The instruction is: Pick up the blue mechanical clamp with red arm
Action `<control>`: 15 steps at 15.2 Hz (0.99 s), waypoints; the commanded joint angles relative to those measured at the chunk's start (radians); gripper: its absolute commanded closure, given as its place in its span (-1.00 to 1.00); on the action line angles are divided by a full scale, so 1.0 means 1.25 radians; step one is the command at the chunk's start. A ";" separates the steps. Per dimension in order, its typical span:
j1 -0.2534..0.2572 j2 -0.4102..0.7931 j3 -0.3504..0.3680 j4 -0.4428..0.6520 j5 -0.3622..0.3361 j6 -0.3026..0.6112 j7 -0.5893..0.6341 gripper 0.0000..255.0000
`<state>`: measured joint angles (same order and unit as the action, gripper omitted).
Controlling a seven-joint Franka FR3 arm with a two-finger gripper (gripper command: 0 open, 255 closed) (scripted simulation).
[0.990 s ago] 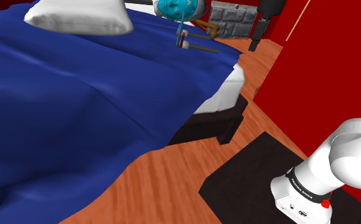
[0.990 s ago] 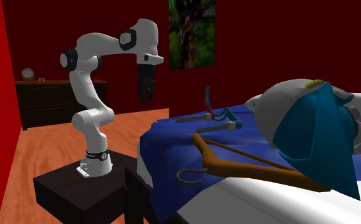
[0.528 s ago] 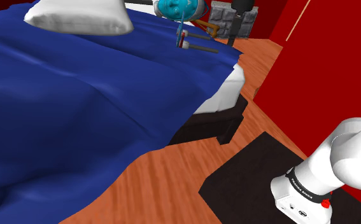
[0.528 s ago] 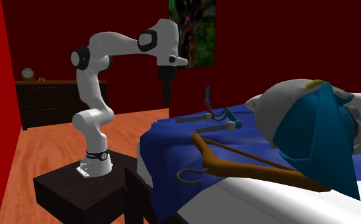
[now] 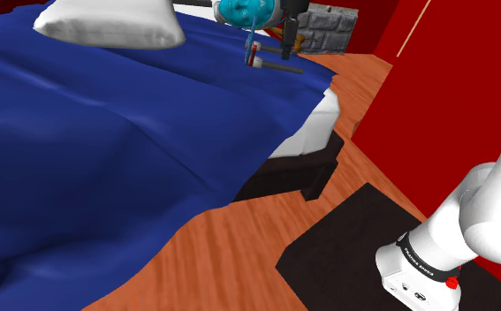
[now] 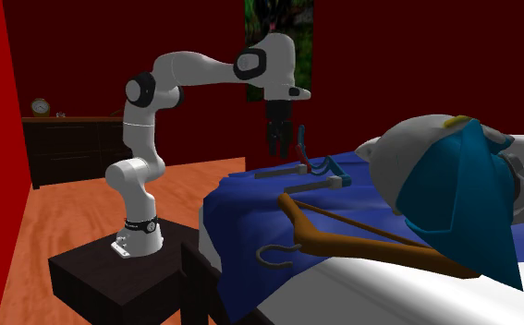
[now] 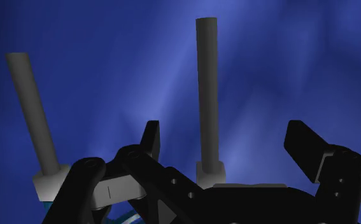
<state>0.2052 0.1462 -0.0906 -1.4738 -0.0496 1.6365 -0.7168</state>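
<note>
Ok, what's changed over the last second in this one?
The arm swung the gripper toward the second exterior view's right, from over the floor to just above the clamp at the corner of the bed. Its fingers stand open, holding nothing. The clamp, the wooden hanger and the pillow stayed put.

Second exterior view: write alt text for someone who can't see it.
A white robot arm reaches from its dark stand over a blue-covered bed, its open black gripper hanging above a blue clamp; a brown hanger lies nearby.
</note>
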 commanded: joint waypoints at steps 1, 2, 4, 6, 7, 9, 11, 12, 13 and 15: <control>0.004 0.062 0.008 0.081 0.005 -0.018 -0.036 -1.00; 0.004 0.059 0.009 0.066 0.005 -0.006 -0.035 -1.00; 0.004 0.054 0.009 0.038 0.005 0.018 -0.034 -1.00; 0.004 0.050 0.009 0.011 0.004 0.041 -0.032 -1.00; 0.004 0.048 0.009 -0.002 0.004 0.052 -0.032 -1.00; 0.005 0.046 0.009 -0.022 0.004 0.070 -0.031 -1.00; 0.005 0.046 0.009 -0.022 0.004 0.070 -0.031 -1.00; 0.004 0.047 0.009 -0.020 0.004 0.069 -0.031 1.00; 0.004 0.047 0.009 -0.020 0.004 0.069 -0.031 1.00; 0.004 0.047 0.009 -0.020 0.004 0.069 -0.031 1.00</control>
<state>0.2105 0.2052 -0.0796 -1.4988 -0.0447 1.7224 -0.7557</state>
